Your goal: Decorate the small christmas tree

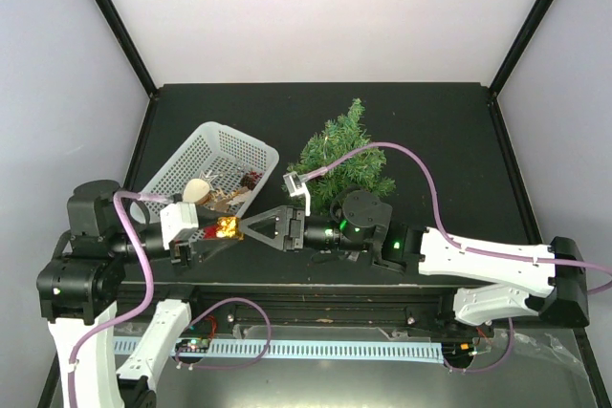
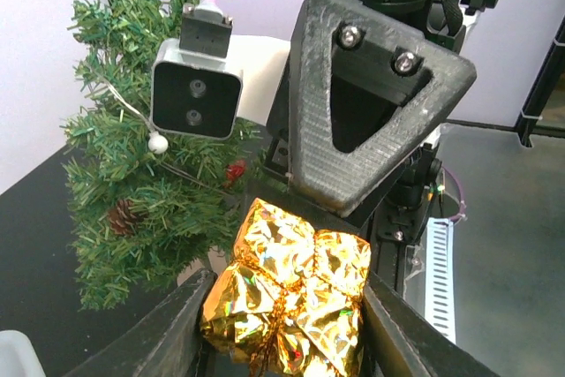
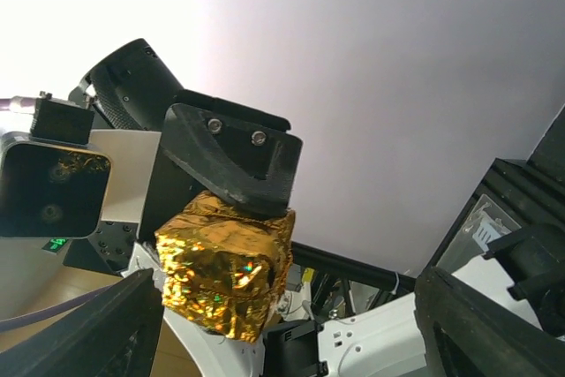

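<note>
Seen from above, the small christmas tree [image 1: 344, 158] stands upright at about 2 o'clock from where your two grippers meet, just behind the right arm's wrist, which hides its base. In the left wrist view it fills the 9 o'clock side, with a pine cone [image 2: 124, 215], a white bead [image 2: 157, 142] and a red berry [image 2: 234, 171] among its needles.

Your left gripper [image 1: 216, 229] is clamped on a gold foil ornament [image 1: 229, 227], which sits pinched between both dark fingers [image 2: 172, 328] (the foil bulges up above them).

Your right gripper [image 1: 251, 227] points straight at it from 3 o'clock. Its jaws are spread wide, one finger at each lower corner of its own camera view, and the ornament hangs low and left of the middle of that view. One triangular finger [image 2: 371, 103] is right up against the foil; you cannot tell whether it touches.

The white lattice basket [image 1: 256, 153] of trinkets lies at 12 o'clock from the left gripper.
</note>
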Robot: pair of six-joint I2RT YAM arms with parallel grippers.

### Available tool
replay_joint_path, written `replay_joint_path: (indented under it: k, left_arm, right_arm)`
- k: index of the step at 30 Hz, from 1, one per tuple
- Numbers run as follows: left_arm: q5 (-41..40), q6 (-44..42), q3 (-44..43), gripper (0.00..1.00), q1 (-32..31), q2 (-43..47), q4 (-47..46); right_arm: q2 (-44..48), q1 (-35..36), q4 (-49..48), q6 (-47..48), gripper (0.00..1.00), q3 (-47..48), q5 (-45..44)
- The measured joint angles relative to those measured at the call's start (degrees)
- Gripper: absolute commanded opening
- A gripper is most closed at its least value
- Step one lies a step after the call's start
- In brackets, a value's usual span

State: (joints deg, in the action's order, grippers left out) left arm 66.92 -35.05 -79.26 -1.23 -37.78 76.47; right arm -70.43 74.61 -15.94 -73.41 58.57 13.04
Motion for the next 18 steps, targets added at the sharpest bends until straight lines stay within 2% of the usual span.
replay_joint_path:
  k: [13, 18]
  left_arm:
    - [-0.9, 1.9, 2.7, 0.4, 0.4, 0.3, -1.6]
    - [-0.9, 2.3, 3.4, 0.4, 0.4, 0.3, -2.3]
  right_arm:
    - [-1.3, -0.1, -0.4, -0.2, 0.69, 2.3, 1.7]
    - [-3.3, -0.1, -0.7, -0.2, 0.62, 3.1, 2.8]
